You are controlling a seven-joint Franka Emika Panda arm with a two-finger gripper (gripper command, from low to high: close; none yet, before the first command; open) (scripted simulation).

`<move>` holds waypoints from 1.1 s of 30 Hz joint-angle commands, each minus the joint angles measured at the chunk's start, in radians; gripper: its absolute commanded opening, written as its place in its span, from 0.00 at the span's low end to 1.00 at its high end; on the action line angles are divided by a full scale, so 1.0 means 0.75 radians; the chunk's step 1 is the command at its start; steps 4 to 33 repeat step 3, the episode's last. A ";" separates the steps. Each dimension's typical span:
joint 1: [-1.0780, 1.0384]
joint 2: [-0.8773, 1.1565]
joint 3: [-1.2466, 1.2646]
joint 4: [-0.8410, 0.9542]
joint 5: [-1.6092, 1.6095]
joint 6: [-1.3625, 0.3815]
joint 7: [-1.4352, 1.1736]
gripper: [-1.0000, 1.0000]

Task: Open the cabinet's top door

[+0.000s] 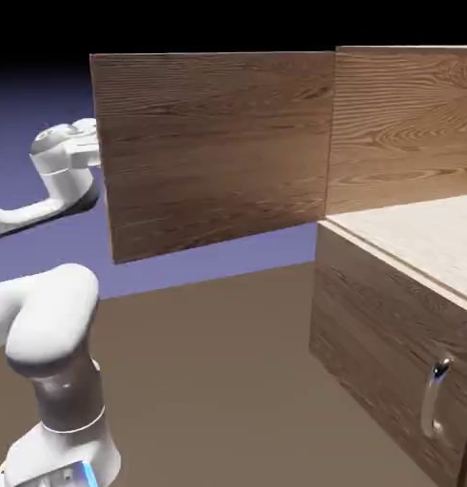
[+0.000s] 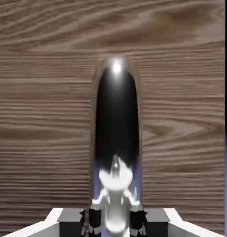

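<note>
between the claw (image 2: 113, 222) fingertips: handle (image 2: 116, 139) | top door (image 1: 213, 147) swung wide

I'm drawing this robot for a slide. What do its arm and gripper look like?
The arm is glossy white, made of rounded, tube-like segments with a pale grey band at one joint and a small blue light near its base. No cables or markings show. In the hand view the gripper has a light grey body with two small, dark grey fingers.
</note>
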 commanded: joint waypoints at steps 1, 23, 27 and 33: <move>-0.039 0.005 0.014 0.051 0.009 -0.040 -0.005 0.00; -0.083 0.011 0.031 0.105 0.020 -0.081 -0.010 0.00; -0.083 0.011 0.031 0.105 0.020 -0.081 -0.010 0.00; -0.083 0.011 0.031 0.105 0.020 -0.081 -0.010 0.00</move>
